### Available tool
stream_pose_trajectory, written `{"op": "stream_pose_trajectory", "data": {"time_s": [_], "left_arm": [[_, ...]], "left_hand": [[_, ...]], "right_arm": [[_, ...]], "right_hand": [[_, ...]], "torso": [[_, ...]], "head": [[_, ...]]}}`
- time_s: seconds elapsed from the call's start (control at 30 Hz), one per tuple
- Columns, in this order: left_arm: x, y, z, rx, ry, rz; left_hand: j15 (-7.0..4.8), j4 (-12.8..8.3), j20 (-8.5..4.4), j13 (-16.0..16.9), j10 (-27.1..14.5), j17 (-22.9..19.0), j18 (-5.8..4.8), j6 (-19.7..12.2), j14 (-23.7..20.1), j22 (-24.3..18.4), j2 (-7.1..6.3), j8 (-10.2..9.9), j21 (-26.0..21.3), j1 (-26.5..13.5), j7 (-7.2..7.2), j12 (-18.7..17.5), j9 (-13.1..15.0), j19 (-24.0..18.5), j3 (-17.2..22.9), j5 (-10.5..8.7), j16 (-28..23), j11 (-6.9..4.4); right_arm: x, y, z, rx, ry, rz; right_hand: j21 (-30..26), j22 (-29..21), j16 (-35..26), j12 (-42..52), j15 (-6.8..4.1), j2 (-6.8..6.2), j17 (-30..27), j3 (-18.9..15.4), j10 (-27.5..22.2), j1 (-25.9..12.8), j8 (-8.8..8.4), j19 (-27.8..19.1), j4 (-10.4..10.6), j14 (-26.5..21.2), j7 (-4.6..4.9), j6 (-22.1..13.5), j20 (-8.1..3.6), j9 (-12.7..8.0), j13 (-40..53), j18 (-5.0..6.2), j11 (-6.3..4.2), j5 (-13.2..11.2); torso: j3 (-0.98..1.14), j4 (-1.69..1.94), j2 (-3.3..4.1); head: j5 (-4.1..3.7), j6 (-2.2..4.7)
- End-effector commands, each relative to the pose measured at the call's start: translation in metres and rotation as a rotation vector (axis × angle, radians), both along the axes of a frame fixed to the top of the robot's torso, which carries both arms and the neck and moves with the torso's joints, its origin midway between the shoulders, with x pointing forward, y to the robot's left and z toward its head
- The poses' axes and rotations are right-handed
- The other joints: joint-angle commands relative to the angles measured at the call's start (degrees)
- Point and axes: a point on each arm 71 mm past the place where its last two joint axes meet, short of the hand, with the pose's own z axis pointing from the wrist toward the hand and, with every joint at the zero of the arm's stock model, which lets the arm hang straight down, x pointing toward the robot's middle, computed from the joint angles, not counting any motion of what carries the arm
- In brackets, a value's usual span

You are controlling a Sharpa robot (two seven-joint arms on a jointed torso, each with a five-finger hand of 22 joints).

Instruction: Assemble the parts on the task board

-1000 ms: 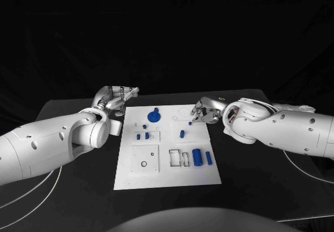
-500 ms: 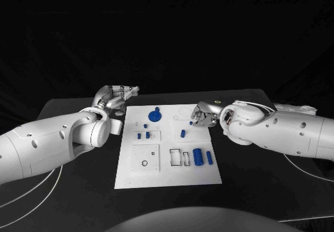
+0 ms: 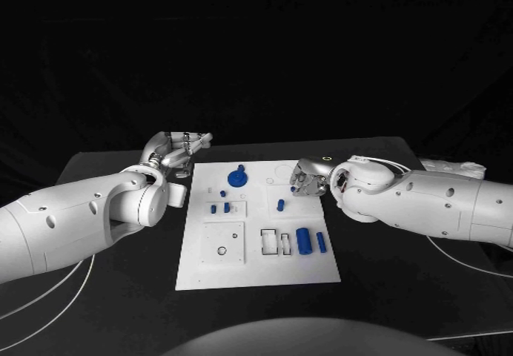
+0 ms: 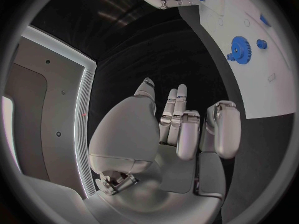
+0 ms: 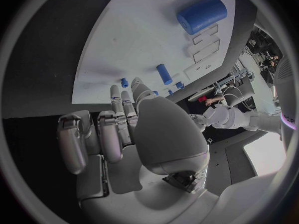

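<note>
The white task board (image 3: pixel 256 256) lies in the middle of the table. On it are a blue gear (image 3: pixel 236 178), a short peg (image 3: pixel 280 205), two larger blue cylinders (image 3: pixel 304 241) and several small blue studs (image 3: pixel 219 208). My right hand (image 3: pixel 309 178) hovers over the board's far right corner, fingers curled and holding nothing. A small blue stud (image 5: pixel 124 82) stands just off its fingertips (image 5: pixel 115 92); I cannot tell whether they touch it. My left hand (image 3: pixel 176 153) hangs beyond the board's far left corner, loosely spread and empty (image 4: pixel 181 129).
Black table (image 3: pixel 385 252) surrounds the board on all sides. Two empty rectangular slots (image 3: pixel 268 241) and a square plate with holes (image 3: pixel 222 243) sit on the board's near half. My big white forearms flank the board.
My right forearm has swung in toward the board and its hand has sunk slightly over the far right corner. The left hand has stayed put.
</note>
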Motion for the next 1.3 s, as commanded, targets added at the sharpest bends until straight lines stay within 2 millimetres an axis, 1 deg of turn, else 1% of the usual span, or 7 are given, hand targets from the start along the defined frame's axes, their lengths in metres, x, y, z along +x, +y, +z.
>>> {"op": "stream_pose_trajectory", "data": {"time_s": [0.03, 0.17, 0.47, 0.6, 0.8, 0.93, 1.3], "left_arm": [[-0.0005, -0.0013, 0.0008, -0.007, -0.002, -0.003], [-0.0006, -0.0008, 0.0007, -0.006, 0.001, -0.001], [-0.0009, 0.0004, 0.0006, -0.005, 0.003, 0.004], [-0.0011, 0.0004, 0.0006, -0.005, 0.004, 0.004], [-0.0011, 0.0001, 0.0005, -0.005, 0.004, 0.004], [-0.0009, 0.0008, 0.0005, -0.004, 0.003, 0.006], [0.0003, 0.0031, 0.0005, 0.001, 0.0, 0.017]], "left_hand": [[0.07, 0.01, 0.0, -0.05, -0.38, 15.0, -0.41, -0.42, 5.93, 12.68, 0.52, -0.3, -0.02, 0.16, -0.13, -0.02, 0.08, 0.7, -0.31, 0.31, 0.36, -0.01], [0.07, 0.02, 0.0, -0.05, -0.39, 14.84, -0.35, -0.42, 5.85, 12.6, 0.54, -0.3, -0.27, 0.16, -0.13, -0.02, 0.08, 0.51, -0.32, 0.31, 0.26, -0.01], [0.07, 0.03, 0.0, -0.05, -0.4, 14.66, -0.31, -0.44, 5.76, 12.56, 0.56, -0.3, -0.4, 0.16, -0.12, -0.02, 0.08, 0.41, -0.34, 0.32, 0.16, 0.0], [0.08, 0.03, 0.01, -0.04, -0.41, 14.74, -0.34, -0.45, 5.8, 12.6, 0.58, -0.3, -0.28, 0.16, -0.12, -0.02, 0.08, 0.5, -0.36, 0.32, 0.2, 0.0], [0.08, 0.03, 0.01, -0.04, -0.41, 14.74, -0.34, -0.45, 5.8, 12.6, 0.58, -0.3, -0.28, 0.16, -0.12, -0.02, 0.08, 0.5, -0.36, 0.32, 0.2, 0.0], [0.08, 0.04, 0.01, -0.04, -0.42, 14.73, -0.34, -0.46, 5.79, 12.59, 0.65, -0.29, -0.31, 0.18, -0.12, -0.01, 0.08, 0.48, -0.4, 0.33, 0.2, 0.0], [0.08, 0.04, 0.01, -0.04, -0.44, 14.76, -0.34, -0.46, 5.81, 12.6, 0.74, -0.28, -0.27, 0.21, -0.12, -0.01, 0.08, 0.51, -0.43, 0.35, 0.21, 0.0]], "right_arm": [[0.0014, 0.0009, -0.0032, -0.041, 0.016, -0.008], [0.002, 0.0027, -0.0049, -0.05, 0.022, -0.007], [0.0046, 0.0044, -0.0073, -0.067, 0.019, -0.022], [0.0048, 0.004, -0.0084, -0.078, 0.026, -0.029], [0.0051, 0.0041, -0.0095, -0.085, 0.032, -0.03], [0.0056, 0.0048, -0.0102, -0.086, 0.033, -0.029], [0.0092, 0.0061, -0.0124, -0.087, 0.044, -0.034]], "right_hand": [[0.26, 15.05, 0.36, -0.25, -0.3, 0.05, 15.08, 0.51, 0.74, 0.43, -0.36, 5.99, 0.0, 6.08, 0.09, 0.29, -0.38, -0.1, -0.23, -0.82, -0.07, -0.19], [0.26, 15.05, 0.36, -0.43, -0.63, 0.12, 15.08, 0.7, 1.09, 0.52, -0.3, 5.99, 0.0, 6.08, 0.15, 0.63, -0.57, -0.16, -0.58, -0.82, -0.35, -0.19], [0.26, 15.05, 0.36, -0.66, -1.07, 0.18, 15.08, 0.98, 1.7, 0.6, -0.39, 5.99, 0.06, 6.08, 0.44, 0.8, -0.95, -0.34, -1.01, -0.82, -0.74, -0.14], [0.26, 15.05, 0.36, -0.69, -1.16, 0.23, 15.08, 1.13, 1.99, 0.7, -0.4, 5.99, 0.03, 6.08, 0.53, 0.87, -1.05, -0.39, -1.09, -0.82, -0.84, -0.11], [0.26, 15.05, 0.36, -0.94, -1.88, 0.22, 15.08, 1.73, 3.34, 0.92, -0.2, 5.99, 0.08, 6.08, 0.52, 1.78, -1.69, -0.51, -1.25, -0.82, -1.48, -0.11], [0.26, 15.05, 0.36, -1.18, -2.34, 0.24, 15.08, 2.18, 4.04, 1.16, -0.05, 5.99, 0.06, 6.08, 0.42, 2.47, -2.13, -0.53, -1.28, -0.82, -1.9, -0.08], [0.26, 15.05, 0.36, -1.45, -2.56, 0.05, 15.08, 2.26, 4.21, 1.02, -0.14, 5.99, 0.19, 6.08, 0.45, 2.58, -2.37, -0.61, -1.31, -0.82, -2.0, -0.12]], "torso": [[-0.02, 0.01, -0.02], [0.0, 0.0, -0.01], [0.03, -0.01, 0.04], [0.0, -0.08, 0.01], [-0.01, -0.04, -0.03], [0.03, -0.03, -0.02], [-0.03, 0.01, -0.03]], "head": [[-0.02, -0.11], [-0.07, -0.35], [0.05, -0.16], [0.15, -0.33], [0.11, -0.54], [0.15, -0.38], [0.28, -0.39]]}}
